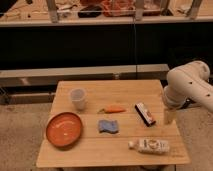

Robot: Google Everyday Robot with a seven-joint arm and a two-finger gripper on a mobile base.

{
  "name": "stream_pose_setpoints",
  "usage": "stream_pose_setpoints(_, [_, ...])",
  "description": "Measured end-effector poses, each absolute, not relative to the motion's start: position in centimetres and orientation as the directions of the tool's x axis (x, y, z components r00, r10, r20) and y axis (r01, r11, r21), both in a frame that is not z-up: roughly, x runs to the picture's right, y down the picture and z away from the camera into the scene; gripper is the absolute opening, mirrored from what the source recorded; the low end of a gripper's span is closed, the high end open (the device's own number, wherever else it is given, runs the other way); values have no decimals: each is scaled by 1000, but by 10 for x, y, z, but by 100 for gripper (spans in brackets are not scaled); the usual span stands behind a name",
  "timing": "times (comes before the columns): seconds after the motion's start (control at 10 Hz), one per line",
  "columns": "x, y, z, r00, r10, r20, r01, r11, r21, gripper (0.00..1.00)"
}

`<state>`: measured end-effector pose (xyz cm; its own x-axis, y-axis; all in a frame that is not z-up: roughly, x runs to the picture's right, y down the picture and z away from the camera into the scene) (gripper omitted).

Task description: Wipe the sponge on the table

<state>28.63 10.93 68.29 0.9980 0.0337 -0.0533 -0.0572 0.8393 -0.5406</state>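
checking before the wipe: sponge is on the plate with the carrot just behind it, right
No. In the camera view the sponge lies on the table, right of the plate, not on it. The carrot is just behind it. The gripper hangs at the table's right edge, holding nothing.

You had one camera on this scene. It looked from above and in front, angled downward across the near long edge of the surface [90,150] and facing the long grey bench [60,75] behind it. It stood at a middle distance, so the whole top fitted in the frame, with strips of floor [20,131] showing on either side. The arm [190,85] came in from the right edge of the frame, close to the lens, and the gripper [170,116] hung at the right end of the surface, by its edge.
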Motion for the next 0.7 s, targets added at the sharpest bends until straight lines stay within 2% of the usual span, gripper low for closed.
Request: stream_pose_setpoints(0.7, [286, 109, 683, 998, 34, -53, -57, 839, -541, 80])
